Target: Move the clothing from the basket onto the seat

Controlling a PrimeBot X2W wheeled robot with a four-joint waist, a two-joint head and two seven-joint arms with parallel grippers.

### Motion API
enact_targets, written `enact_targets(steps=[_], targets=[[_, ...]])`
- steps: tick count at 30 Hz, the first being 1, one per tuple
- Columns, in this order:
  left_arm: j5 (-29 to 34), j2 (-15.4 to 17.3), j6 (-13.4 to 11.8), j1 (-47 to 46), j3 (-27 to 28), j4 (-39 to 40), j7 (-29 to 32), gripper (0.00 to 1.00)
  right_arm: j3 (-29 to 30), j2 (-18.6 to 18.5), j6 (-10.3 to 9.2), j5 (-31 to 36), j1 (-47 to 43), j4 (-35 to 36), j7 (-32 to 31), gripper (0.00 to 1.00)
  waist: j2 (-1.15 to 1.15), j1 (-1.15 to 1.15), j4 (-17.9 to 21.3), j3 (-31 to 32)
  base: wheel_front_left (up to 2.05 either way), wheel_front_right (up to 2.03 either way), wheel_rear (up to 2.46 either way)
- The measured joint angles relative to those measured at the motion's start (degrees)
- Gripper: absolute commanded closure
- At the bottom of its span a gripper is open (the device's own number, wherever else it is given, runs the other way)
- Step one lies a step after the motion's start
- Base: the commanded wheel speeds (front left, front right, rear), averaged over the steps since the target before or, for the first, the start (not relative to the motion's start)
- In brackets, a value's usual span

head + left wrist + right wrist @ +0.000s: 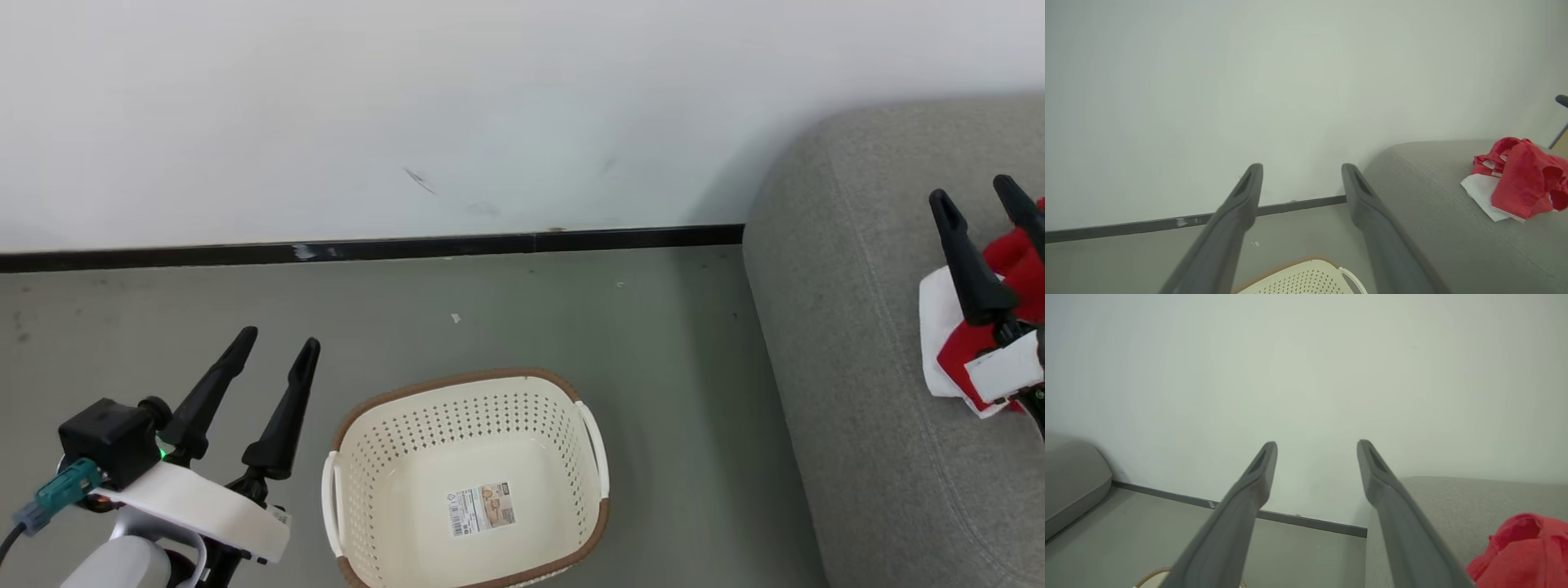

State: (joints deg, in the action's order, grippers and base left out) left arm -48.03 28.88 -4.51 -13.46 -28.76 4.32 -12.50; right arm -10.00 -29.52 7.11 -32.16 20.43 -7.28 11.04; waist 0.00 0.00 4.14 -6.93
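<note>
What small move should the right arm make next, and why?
Probably lift the right gripper back, clear of the clothing. Its fingers stand apart, gripping nothing; the clothing lies on the seat, and the basket holds just its paper label, so nothing seems left to move.

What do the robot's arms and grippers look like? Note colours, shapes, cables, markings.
The left gripper and right gripper each have two long, tapering black fingers. The left wrist carries a black boxy module with a green light, a teal connector on a dark cable, a white shell and a pale grey forearm.
</note>
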Motion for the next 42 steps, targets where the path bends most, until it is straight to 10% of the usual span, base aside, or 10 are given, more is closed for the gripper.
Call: enact_targets(steps=[42], targets=[[-1.3,-3.4,-2.3,7.0,6.2,-7.6,-1.7,0.0,6.8,19.0,-0.01,10.6,-18.0,5.1,3.2,0.0,0.0,0.0,-11.1,6.5,0.0,0.0,0.0]])
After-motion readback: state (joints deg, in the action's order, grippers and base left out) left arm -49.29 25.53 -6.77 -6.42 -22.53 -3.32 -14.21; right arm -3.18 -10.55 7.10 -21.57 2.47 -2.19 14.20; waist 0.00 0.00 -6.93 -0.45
